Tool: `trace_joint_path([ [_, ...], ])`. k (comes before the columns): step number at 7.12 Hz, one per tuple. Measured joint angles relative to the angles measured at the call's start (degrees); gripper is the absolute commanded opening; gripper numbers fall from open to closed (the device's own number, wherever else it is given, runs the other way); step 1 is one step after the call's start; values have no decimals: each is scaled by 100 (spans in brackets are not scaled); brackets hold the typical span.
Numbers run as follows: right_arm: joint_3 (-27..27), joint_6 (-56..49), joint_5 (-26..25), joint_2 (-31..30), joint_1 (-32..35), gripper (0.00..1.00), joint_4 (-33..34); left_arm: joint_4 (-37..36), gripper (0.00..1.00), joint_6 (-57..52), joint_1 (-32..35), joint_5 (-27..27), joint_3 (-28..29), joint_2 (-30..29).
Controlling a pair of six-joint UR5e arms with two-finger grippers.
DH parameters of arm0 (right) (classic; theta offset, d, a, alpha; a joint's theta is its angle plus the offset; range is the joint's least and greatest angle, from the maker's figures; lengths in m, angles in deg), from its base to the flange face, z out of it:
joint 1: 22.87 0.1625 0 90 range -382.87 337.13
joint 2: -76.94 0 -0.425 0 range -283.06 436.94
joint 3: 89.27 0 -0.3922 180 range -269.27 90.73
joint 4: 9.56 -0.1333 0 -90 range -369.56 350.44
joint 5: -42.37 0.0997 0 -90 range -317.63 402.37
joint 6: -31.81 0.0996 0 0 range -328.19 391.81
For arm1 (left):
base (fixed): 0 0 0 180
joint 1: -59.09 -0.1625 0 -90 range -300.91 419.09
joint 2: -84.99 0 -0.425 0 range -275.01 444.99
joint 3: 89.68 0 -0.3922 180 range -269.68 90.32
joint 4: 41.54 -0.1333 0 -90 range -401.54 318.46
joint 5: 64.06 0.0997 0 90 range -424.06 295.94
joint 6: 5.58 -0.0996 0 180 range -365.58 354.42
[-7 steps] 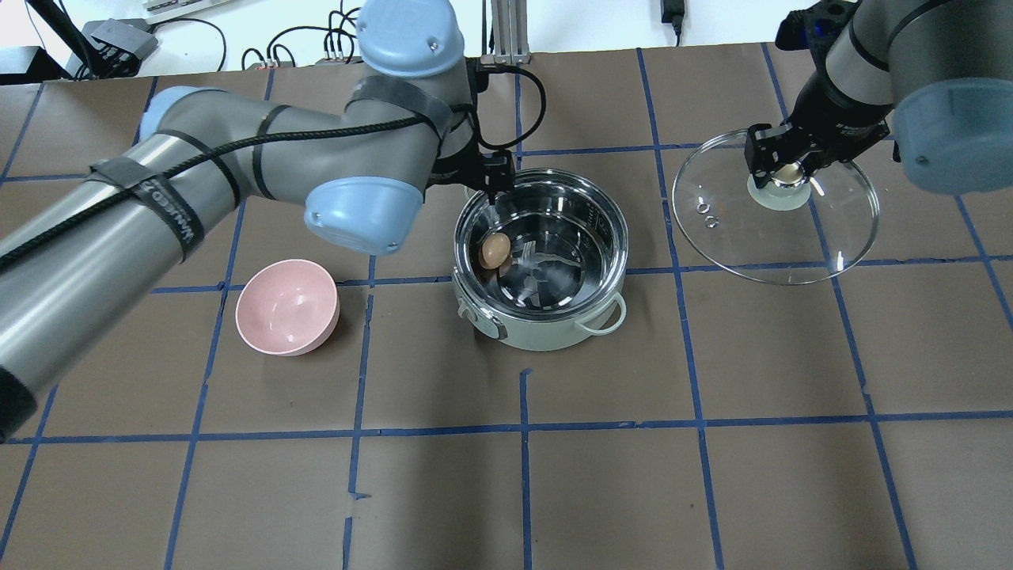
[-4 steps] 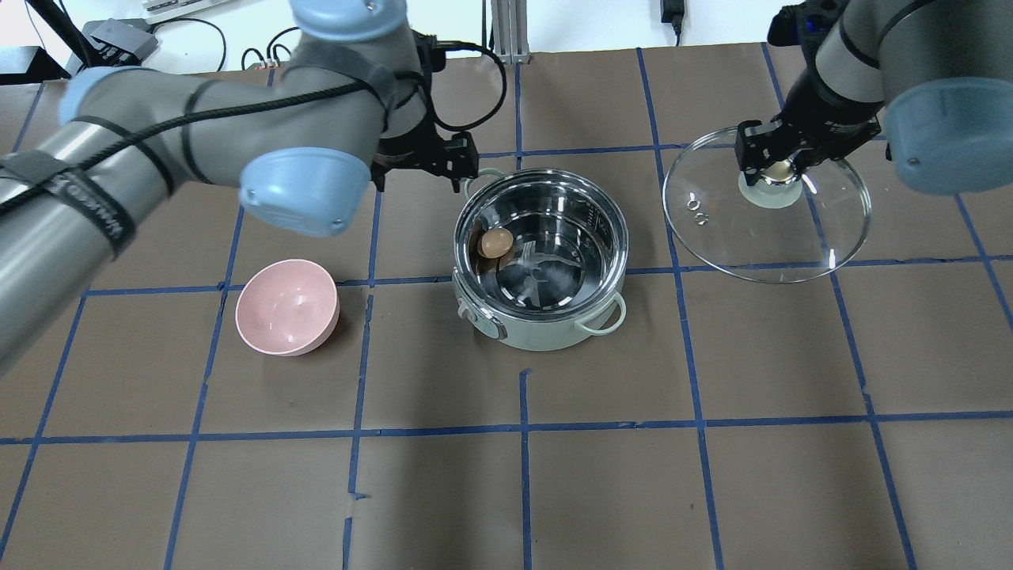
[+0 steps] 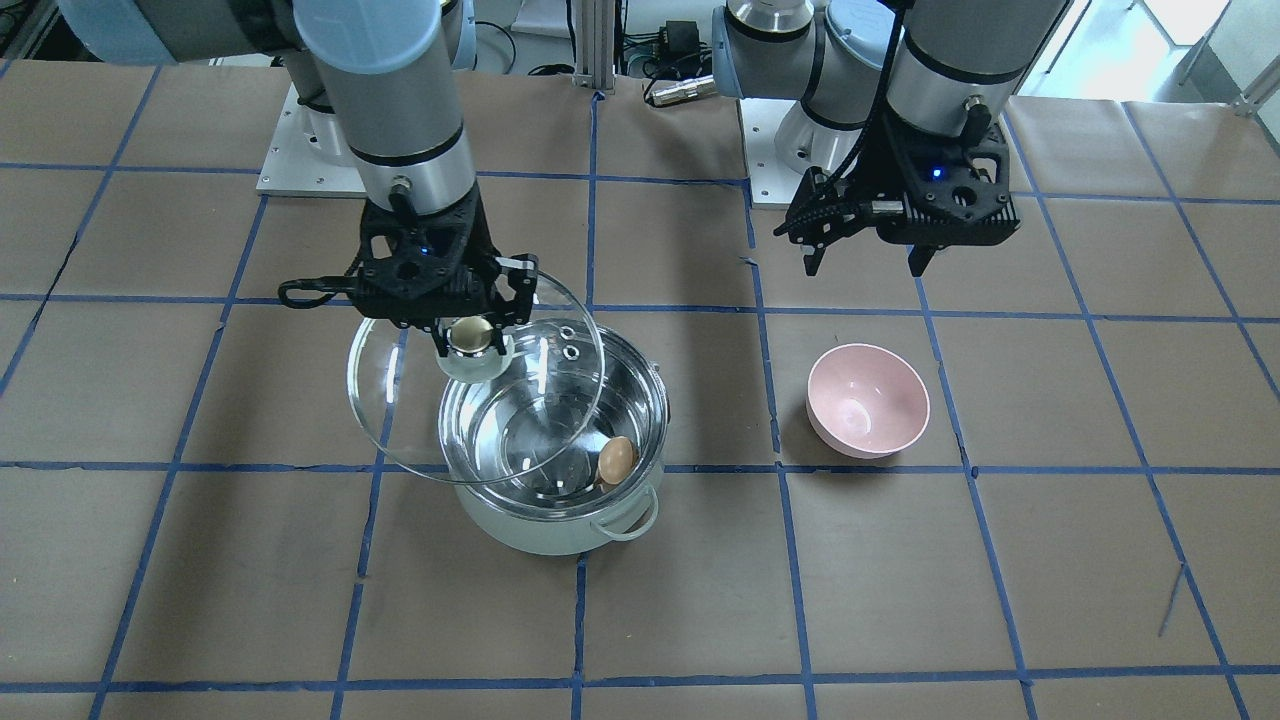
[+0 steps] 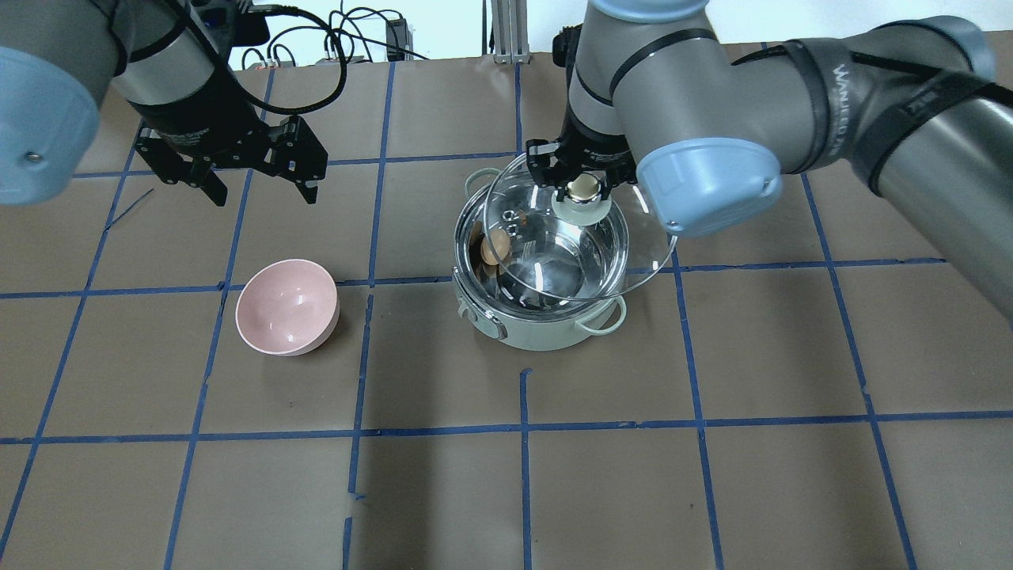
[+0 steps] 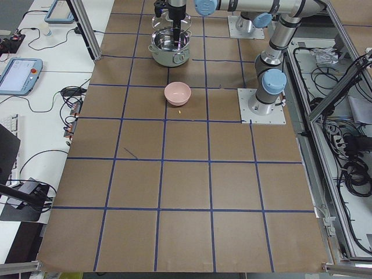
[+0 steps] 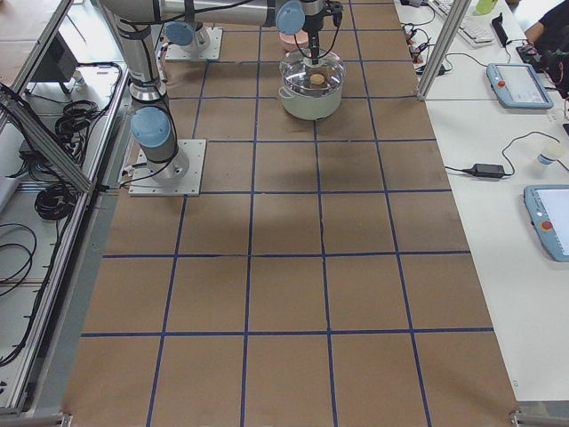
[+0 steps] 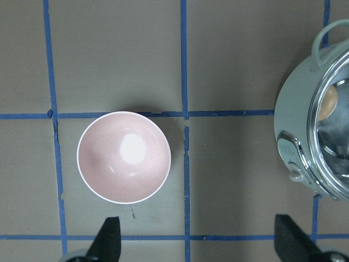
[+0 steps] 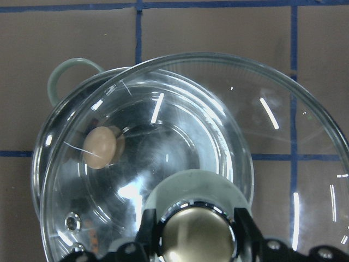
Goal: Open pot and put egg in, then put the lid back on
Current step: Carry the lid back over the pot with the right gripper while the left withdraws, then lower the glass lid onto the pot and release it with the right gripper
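The mint-green pot (image 4: pixel 538 336) stands open at mid-table with the brown egg (image 4: pixel 496 247) inside, against its left wall. My right gripper (image 4: pixel 584 188) is shut on the shiny knob of the clear glass lid (image 4: pixel 625 261). It holds the lid tilted just above the pot, offset toward the robot's right and not seated. The front view shows the lid (image 3: pixel 400 400), the pot (image 3: pixel 540 525), the egg (image 3: pixel 616 460) and the right gripper (image 3: pixel 472 335). My left gripper (image 4: pixel 261 190) is open and empty, in the air behind the pink bowl. It also shows in the front view (image 3: pixel 865 262).
A pink bowl (image 4: pixel 286 307) sits empty left of the pot, straight below the left wrist camera (image 7: pixel 124 157). The table is covered in brown paper with blue tape lines. Cables and a metal post lie along the far edge.
My right arm carried the lid from the right side leftward to over the pot. My left arm pulled back from the pot's rim to the left. The egg stayed in the pot.
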Motion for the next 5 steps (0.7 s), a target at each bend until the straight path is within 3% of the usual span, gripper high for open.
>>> trace_joint_path([
  [2,64,47,16,161,142,21,179,108,100,-138,-15,-15,29,12],
  [5,145,59,437,343,164,21,470,105,100,-287,-25,26,25,38],
])
